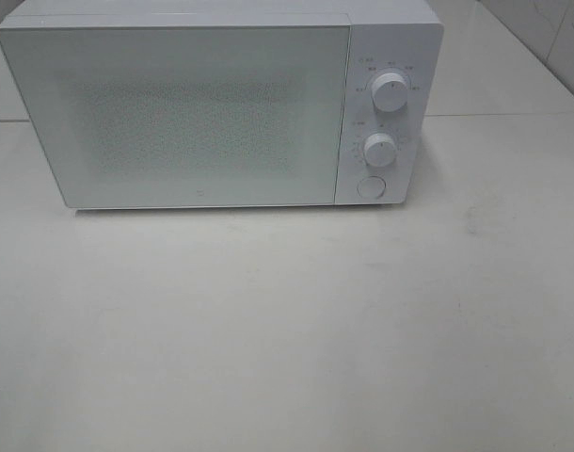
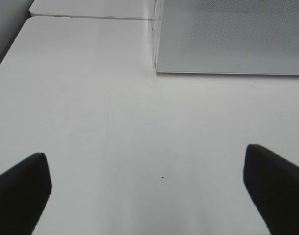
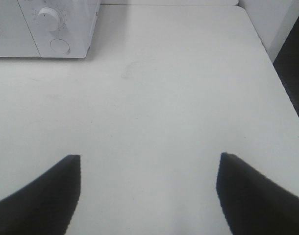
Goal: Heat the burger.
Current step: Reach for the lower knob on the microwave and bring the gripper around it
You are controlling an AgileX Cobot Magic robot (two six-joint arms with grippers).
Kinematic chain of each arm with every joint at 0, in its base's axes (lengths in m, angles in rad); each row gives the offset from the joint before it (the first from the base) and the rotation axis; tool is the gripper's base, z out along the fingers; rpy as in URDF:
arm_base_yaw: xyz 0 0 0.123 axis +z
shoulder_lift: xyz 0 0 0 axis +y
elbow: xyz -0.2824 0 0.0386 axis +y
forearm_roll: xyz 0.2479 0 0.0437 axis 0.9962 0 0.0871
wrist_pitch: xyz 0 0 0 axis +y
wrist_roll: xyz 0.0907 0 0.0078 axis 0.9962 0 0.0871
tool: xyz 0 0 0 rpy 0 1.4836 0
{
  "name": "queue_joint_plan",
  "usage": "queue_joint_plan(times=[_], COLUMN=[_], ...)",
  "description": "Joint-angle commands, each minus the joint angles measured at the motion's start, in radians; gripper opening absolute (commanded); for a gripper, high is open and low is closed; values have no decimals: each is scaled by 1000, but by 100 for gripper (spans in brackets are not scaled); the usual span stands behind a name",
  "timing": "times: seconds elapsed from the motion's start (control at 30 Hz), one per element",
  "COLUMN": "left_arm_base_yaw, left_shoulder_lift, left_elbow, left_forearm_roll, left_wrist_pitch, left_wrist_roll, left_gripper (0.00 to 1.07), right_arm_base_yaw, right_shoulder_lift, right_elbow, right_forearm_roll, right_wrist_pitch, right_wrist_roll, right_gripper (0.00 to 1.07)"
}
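Observation:
The burger is out of view in every frame. A white microwave (image 1: 202, 108) stands at the back of the white table with its door shut; its speckled window shows nothing inside. It has two round knobs (image 1: 390, 90) and a round button (image 1: 371, 187) on its right panel. My left gripper (image 2: 147, 188) is open over bare table, in front of the microwave's left corner (image 2: 228, 39). My right gripper (image 3: 149, 191) is open over bare table, to the right of the microwave's control panel (image 3: 56, 24). Neither gripper shows in the exterior high view.
The white table (image 1: 287, 320) spreads in front of the microwave. Its right edge (image 3: 282, 83) drops to a dark floor. A second table surface (image 2: 90, 7) adjoins behind the microwave. A tiled wall (image 1: 550, 28) stands at the back right.

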Motion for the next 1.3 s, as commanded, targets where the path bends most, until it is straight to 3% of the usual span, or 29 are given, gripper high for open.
queue_joint_plan(times=[0.03, 0.47, 1.3], left_arm_base_yaw=[0, 0, 0], left_shoulder_lift=[-26, -26, -26], left_elbow=[4, 4, 4], left_forearm_roll=[-9, -9, -9], left_wrist_pitch=[-15, -15, -15], left_wrist_roll=[-7, -7, -7], left_gripper=[100, 100, 100], right_arm_base_yaw=[-3, -3, -3], right_shoulder_lift=[-15, 16, 631], right_elbow=[-8, -23, -23], right_forearm_roll=[2, 0, 0], right_wrist_pitch=[-13, -181, -651], right_wrist_roll=[7, 17, 17], right_gripper=[75, 75, 75])
